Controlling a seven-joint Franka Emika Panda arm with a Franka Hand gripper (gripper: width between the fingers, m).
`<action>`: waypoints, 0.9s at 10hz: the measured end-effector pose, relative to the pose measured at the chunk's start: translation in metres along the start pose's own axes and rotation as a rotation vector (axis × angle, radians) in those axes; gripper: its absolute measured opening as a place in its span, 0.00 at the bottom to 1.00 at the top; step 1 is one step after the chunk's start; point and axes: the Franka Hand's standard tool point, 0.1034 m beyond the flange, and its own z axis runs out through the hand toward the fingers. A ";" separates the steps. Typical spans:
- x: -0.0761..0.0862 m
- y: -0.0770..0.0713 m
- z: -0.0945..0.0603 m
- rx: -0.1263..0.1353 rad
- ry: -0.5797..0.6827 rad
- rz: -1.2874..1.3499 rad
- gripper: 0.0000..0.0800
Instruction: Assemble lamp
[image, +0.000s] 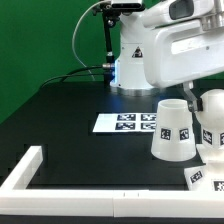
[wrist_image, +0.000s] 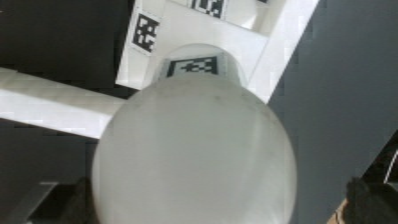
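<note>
In the wrist view the rounded white bulb (wrist_image: 192, 150) fills the space between my gripper's (wrist_image: 210, 208) fingers. The dark fingertips (wrist_image: 370, 200) show at either side of it with a gap, so the gripper is open and straddles the bulb without gripping it. Beyond the bulb lies the blocky white base (wrist_image: 187, 55) with its square tags. In the exterior view the bulb (image: 213, 112) stands at the right edge under my arm. The tapered shade (image: 172, 130) stands just to its left. The tagged base (image: 203, 178) is in front of them.
The marker board (image: 127, 123) lies flat on the black table left of the shade. A long white rail (image: 60, 190) runs along the front edge and turns back at the exterior view's left. It also crosses the wrist view (wrist_image: 45, 100). A green backdrop stands behind.
</note>
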 end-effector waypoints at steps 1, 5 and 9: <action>0.000 -0.001 0.002 0.002 0.000 0.000 0.87; -0.002 0.000 0.009 0.009 -0.006 0.002 0.87; -0.002 -0.001 0.010 0.011 -0.006 0.002 0.71</action>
